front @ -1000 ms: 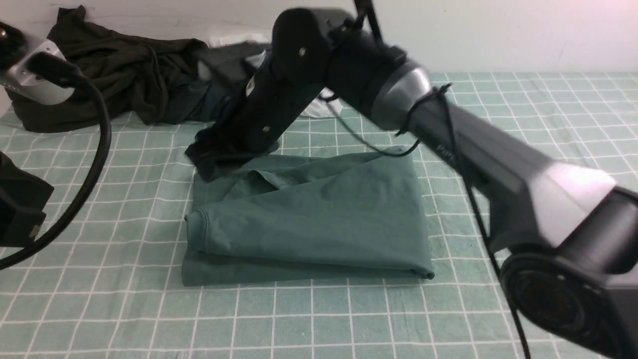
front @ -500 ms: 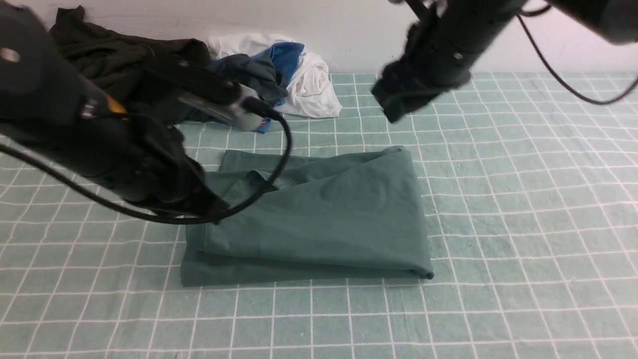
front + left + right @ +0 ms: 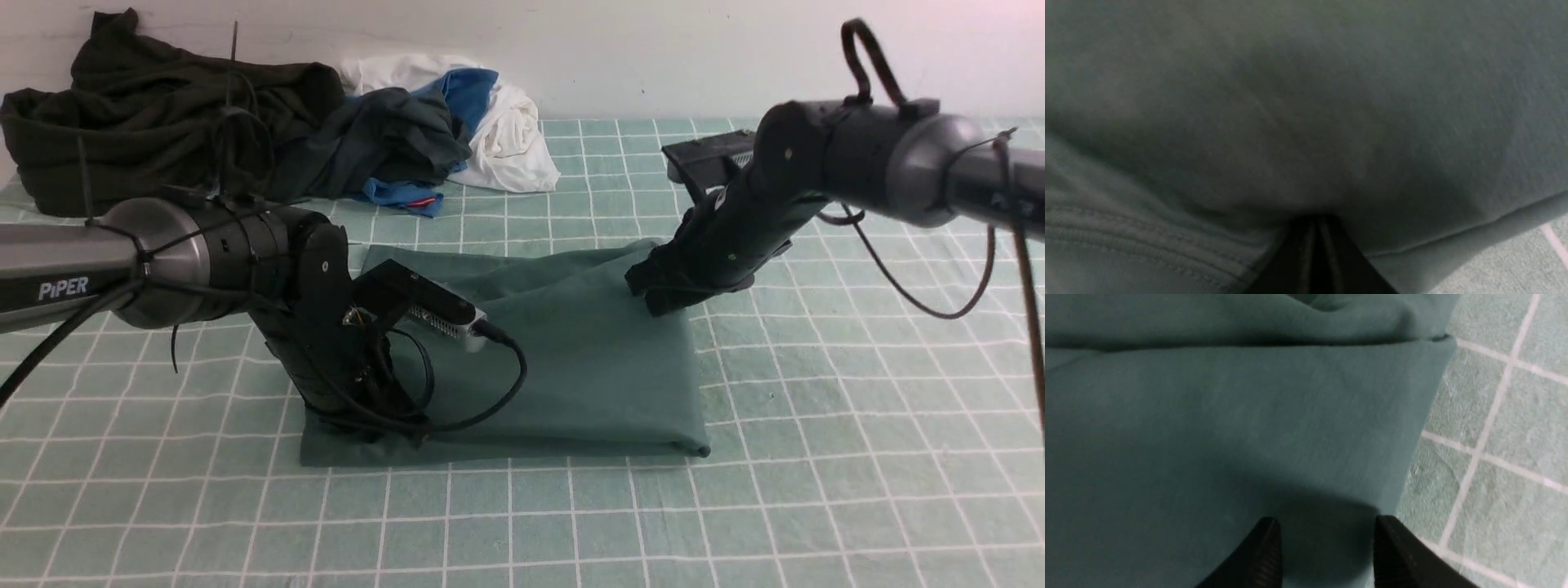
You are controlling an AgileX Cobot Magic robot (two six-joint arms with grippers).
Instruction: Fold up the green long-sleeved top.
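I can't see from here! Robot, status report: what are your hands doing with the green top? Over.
Left gripper shut, tip on the green top. Right gripper open over its right edge. Top lies folded. Clothes pile behind, not touching.

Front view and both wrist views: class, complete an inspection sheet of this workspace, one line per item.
Surface: green checked cloth, lying flat.
Job's things: green long-sleeved top, folded into a rectangle, mid-cloth.
Clutter: dark olive garment, grey-and-blue garment and white garment, heaped at the far left, apart from the top.
Grippers: left claw shut, tips at the top's near-left corner; right claw open over its far-right edge.
Cables: black cable loops from the left wrist over the top; second cable hangs under the right arm.
Surroundings: white wall behind.
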